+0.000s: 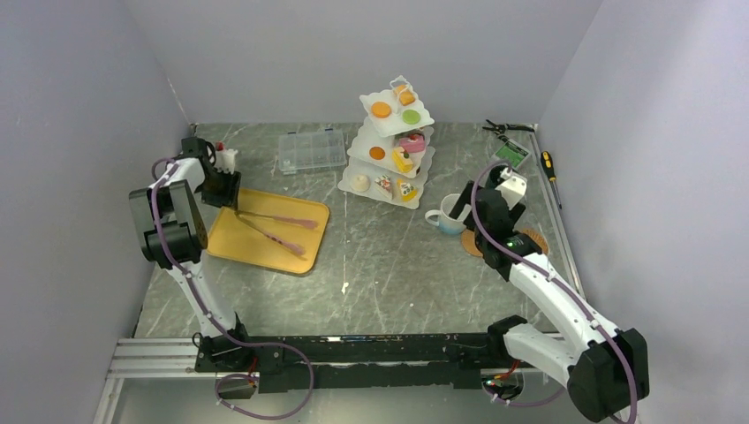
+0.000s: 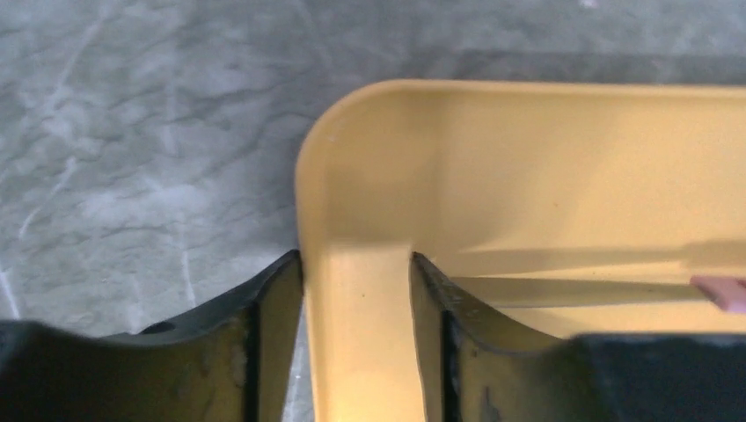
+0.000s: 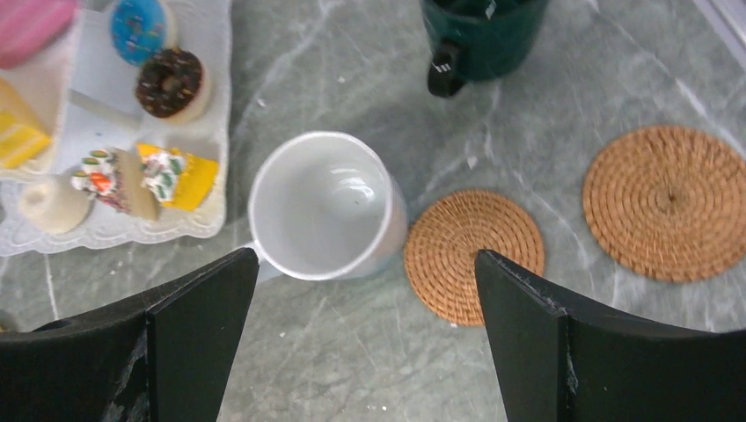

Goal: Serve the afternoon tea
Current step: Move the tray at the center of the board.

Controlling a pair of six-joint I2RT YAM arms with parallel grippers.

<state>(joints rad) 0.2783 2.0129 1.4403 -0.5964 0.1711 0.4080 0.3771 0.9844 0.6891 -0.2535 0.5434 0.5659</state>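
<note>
Grey marble table (image 1: 389, 265) lies under me. My left gripper (image 2: 354, 261) is opening around the yellow tray's rim, low in that view. My right gripper (image 3: 365, 257) hangs wide open over the white mug (image 3: 321, 202), mid-frame, between the stand (image 3: 158, 231) at left and a coaster (image 3: 475, 251) at right.
</note>
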